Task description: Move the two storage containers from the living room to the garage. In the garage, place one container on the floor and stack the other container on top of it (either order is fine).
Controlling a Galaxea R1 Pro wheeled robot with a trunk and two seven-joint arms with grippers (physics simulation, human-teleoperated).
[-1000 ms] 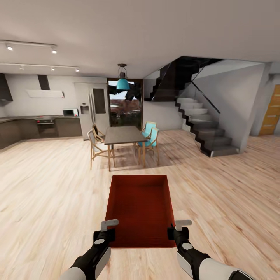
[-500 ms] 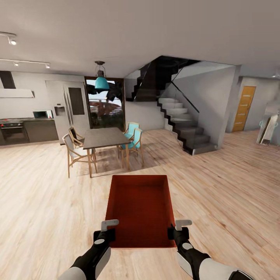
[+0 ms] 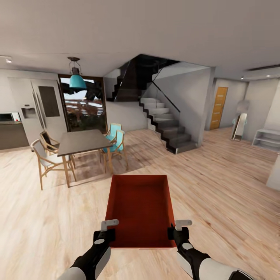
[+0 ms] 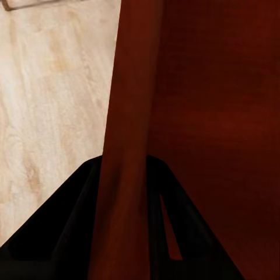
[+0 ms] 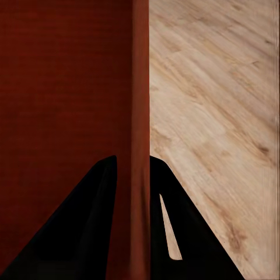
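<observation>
- An orange-red container (image 3: pixel 139 210) is held level in front of the robot, above the wood floor (image 3: pixel 217 202), its long axis pointing away from the camera.
- The left gripper (image 3: pixel 105 232) is clamped on the container's left wall near the near-left corner. In the left wrist view the wall (image 4: pixel 125 146) is seen pinched between the two dark fingers (image 4: pixel 70 227), one finger outside and one inside the box.
- The right gripper (image 3: pixel 178 232) is clamped on the right wall near the near-right corner. In the right wrist view the wall (image 5: pixel 140 116) is seen between its dark fingers (image 5: pixel 87 221), with the bottom (image 5: pixel 64 87) on one side and floor planks (image 5: pixel 216 116) on the other.
- Both grippers are set at the container's near end; the far end is unsupported.
- The container is open-topped and nothing is seen inside it.
- Beyond it, left of centre, a dark table (image 3: pixel 81 142) is noted with wooden chairs (image 3: pixel 46 159) and teal chairs (image 3: pixel 116 137) around it, under a teal lamp (image 3: pixel 77 80).
- Further back, a dark staircase (image 3: pixel 165 124) is recorded at centre and a fridge (image 3: pixel 37 111) at far left.
- At far right, an orange door (image 3: pixel 218 107) and a pale shelf (image 3: pixel 267 139) are visible.
</observation>
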